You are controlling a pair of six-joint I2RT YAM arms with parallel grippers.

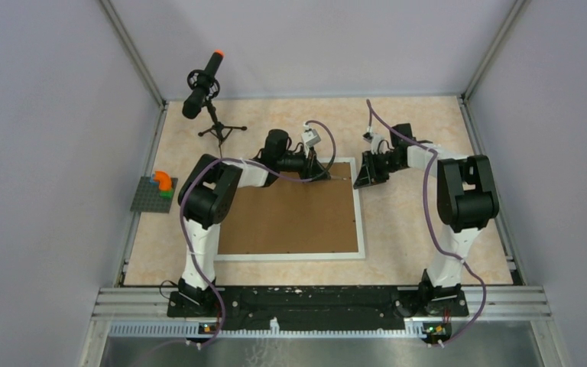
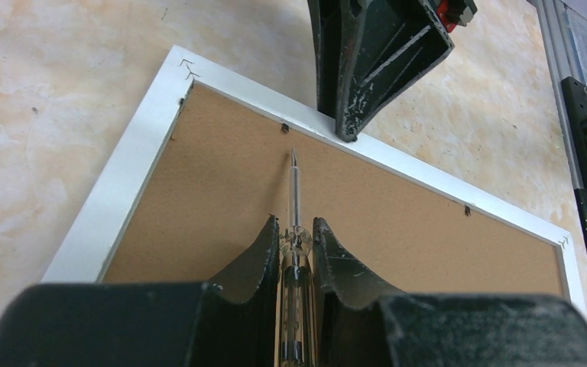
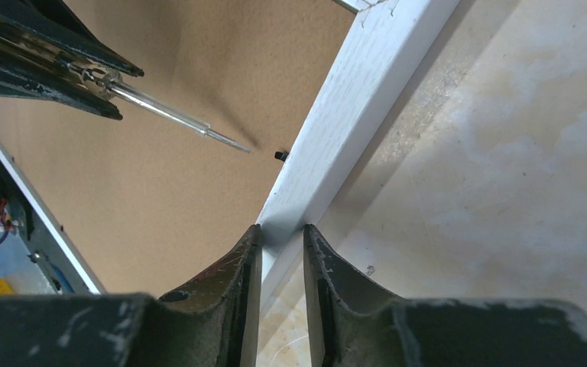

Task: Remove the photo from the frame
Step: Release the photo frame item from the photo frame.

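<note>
On the beige table (image 1: 413,229), the frame (image 1: 290,255) lies face down, well inside both arms' reach. Its white border encloses the brown backing board (image 1: 290,218). The photo is hidden under that board, not visible. Left gripper (image 2: 296,229) is clamped on a clear-handled screwdriver (image 2: 294,191), whose tip sits over the board just short of a small black tab (image 2: 284,128) at the right border. Right gripper (image 3: 281,233) has its tips at the white border, jaws narrow; can't tell whether they pinch it.
</note>
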